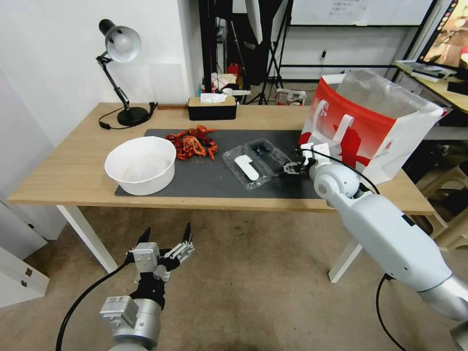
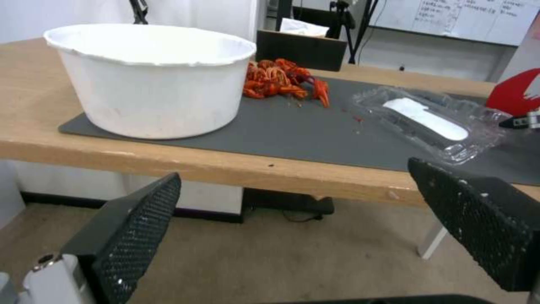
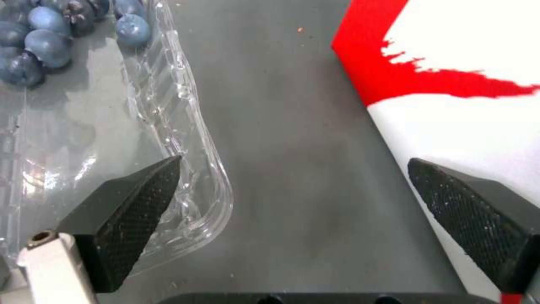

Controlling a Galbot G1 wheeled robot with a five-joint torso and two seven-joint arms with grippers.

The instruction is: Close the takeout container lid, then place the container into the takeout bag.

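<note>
Right end effector [image 1: 292,168] spread apart, one finger over the open takeout container [image 1: 256,161]

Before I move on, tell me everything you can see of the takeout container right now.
The takeout container is a small clear plastic clamshell lying open and flat on the dark mat. The lid, bearing a white oblong sticker, lies toward the robot; the other half holds dark blue berries. The takeout bag stands to its right. The open right gripper is at its right corner, one finger over the rim.
</note>
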